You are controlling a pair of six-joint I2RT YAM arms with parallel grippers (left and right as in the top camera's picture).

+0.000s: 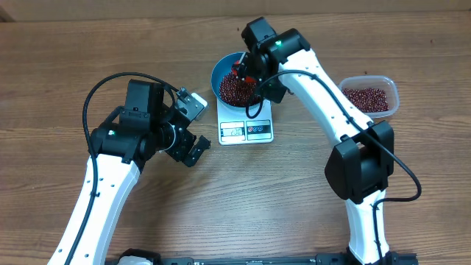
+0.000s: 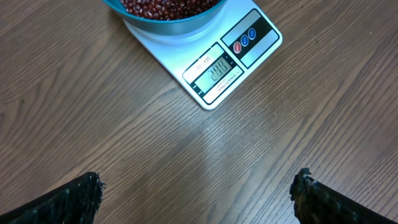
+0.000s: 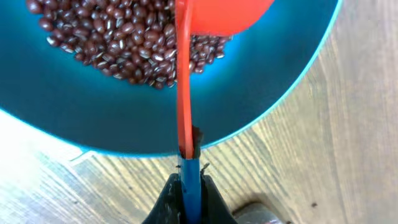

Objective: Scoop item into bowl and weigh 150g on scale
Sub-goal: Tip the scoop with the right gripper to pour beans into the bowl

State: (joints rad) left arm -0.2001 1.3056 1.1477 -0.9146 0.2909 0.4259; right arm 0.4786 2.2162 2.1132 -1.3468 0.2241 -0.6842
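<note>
As I tip the load, step: pouring beans (image 3: 112,43) from red scoop (image 3: 217,15) into blue bowl (image 3: 74,118), by my judgement.
Right gripper (image 3: 189,186): clenched on the scoop's blue handle.
Left gripper (image 2: 198,183): released, empty, at 8 o'clock of scale (image 2: 249,37).
Bowl: on the scale's 12 o'clock end.
Tub (image 1: 368,96): 3 o'clock of bowl, holds more beans.
Next: read display (image 2: 214,71), too blurred here; adjust beans sparingly toward target.

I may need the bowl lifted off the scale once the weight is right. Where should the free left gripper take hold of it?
Likely the thin rim of the bowl on its left side, from above, one finger inside and one outside. That arc is bare, while the right gripper holds the red scoop over the right side, and the beans sit below the rim.
</note>
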